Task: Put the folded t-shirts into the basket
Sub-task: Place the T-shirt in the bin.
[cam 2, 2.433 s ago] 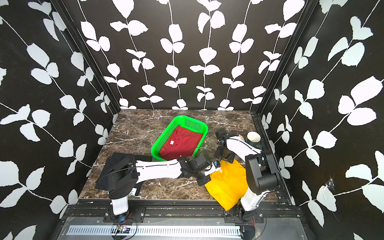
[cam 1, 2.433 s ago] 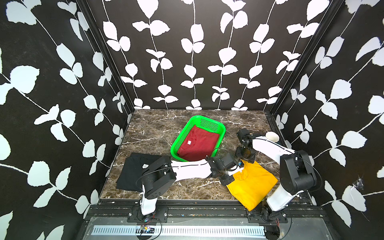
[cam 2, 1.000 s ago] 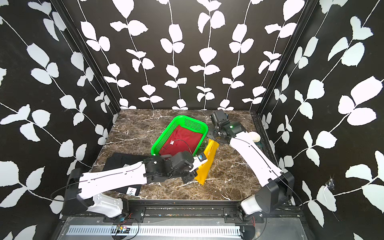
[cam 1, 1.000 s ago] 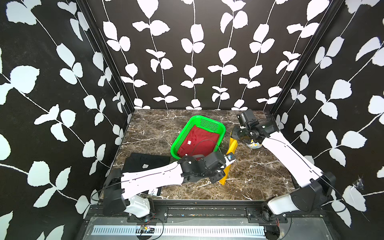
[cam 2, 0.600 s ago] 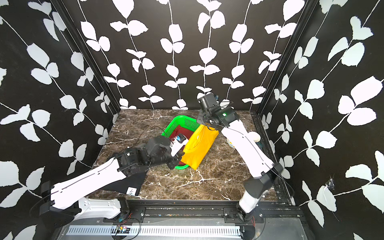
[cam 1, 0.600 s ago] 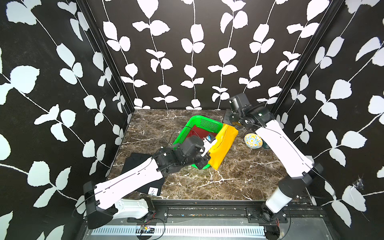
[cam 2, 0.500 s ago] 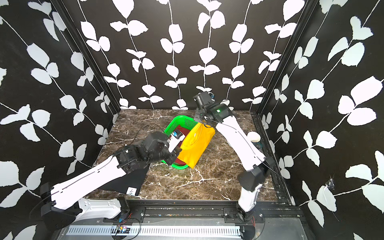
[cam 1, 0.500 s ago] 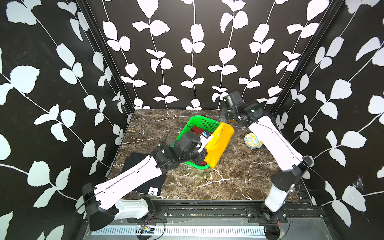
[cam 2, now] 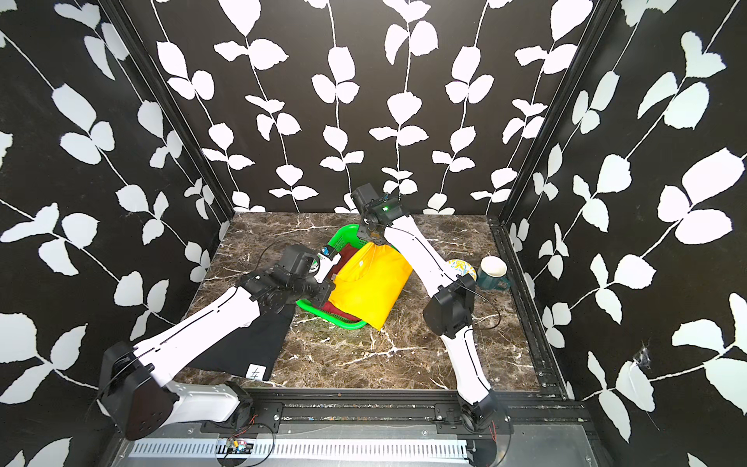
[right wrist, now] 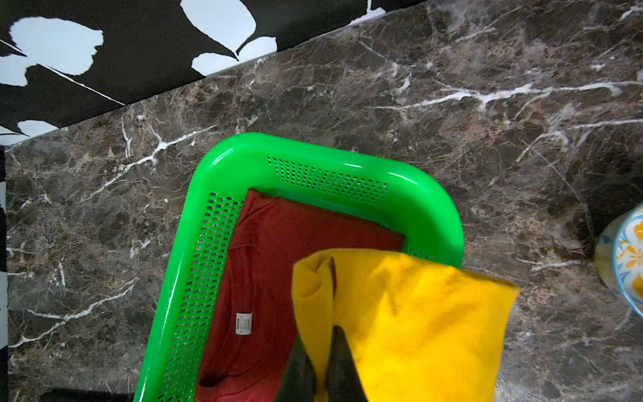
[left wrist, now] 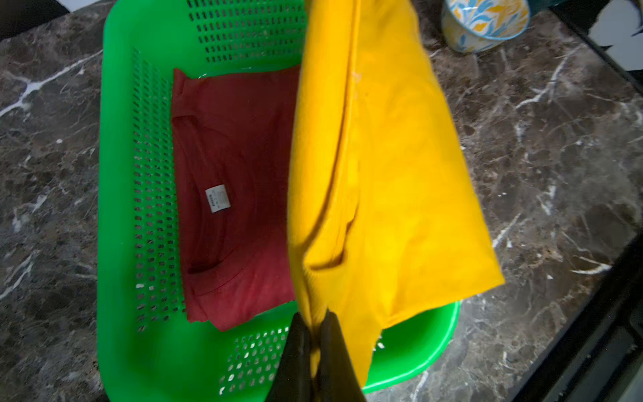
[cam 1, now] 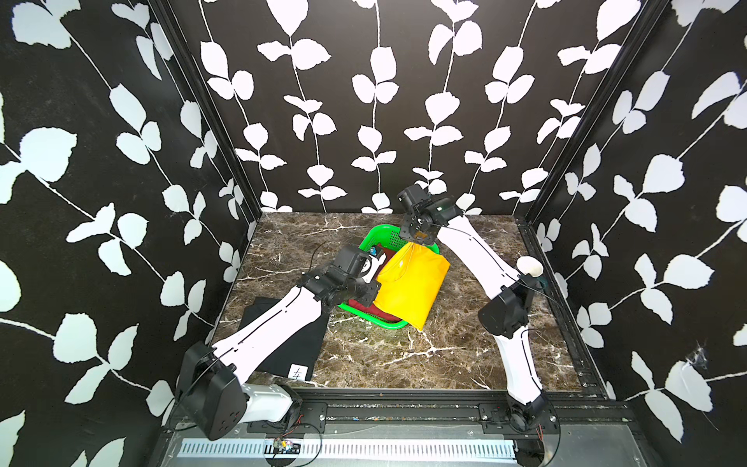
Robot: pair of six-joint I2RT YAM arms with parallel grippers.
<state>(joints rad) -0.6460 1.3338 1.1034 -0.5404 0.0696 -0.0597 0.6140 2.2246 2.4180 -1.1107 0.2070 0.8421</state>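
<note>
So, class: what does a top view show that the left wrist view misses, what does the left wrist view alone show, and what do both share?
Top view only: the black t-shirt on the table under the left arm, and the right gripper pinching a corner of the yellow t-shirt. Left wrist only: the white tag on the red t-shirt, and the left gripper shut on the yellow t-shirt's edge. Both: the yellow t-shirt stretched over the green basket, reaching past its rim, with the red t-shirt inside.

Three t-shirts (cam 2: 368, 283) (cam 2: 250, 343) (left wrist: 236, 174); one basket (left wrist: 121, 104), bowl (cam 2: 461, 267), mug (cam 2: 491, 281).
</note>
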